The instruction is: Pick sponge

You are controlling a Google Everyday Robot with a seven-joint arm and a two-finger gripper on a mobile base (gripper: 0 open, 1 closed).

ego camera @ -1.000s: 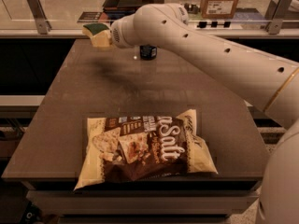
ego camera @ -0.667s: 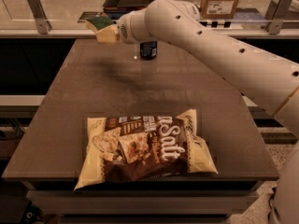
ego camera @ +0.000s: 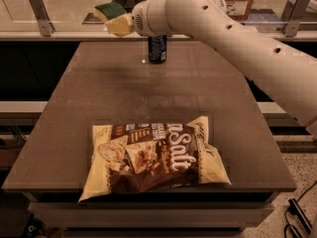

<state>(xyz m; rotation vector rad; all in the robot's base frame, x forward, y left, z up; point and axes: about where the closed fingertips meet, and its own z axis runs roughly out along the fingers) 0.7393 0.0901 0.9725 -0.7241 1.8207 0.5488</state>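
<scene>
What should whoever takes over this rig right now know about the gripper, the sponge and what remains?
The gripper is shut on the sponge, holding it in the air above the far left edge of the table.
The sponge is green side up, left of the soda can.
The chip bag lies near the front edge.
Done: sponge grasped and lifted. Left: just hold it securely.

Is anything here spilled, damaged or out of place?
Nothing stands out. The hand holds the green-topped sponge above the far edge of the brown table; the dark can stands upright, the chip bag lies flat.
</scene>
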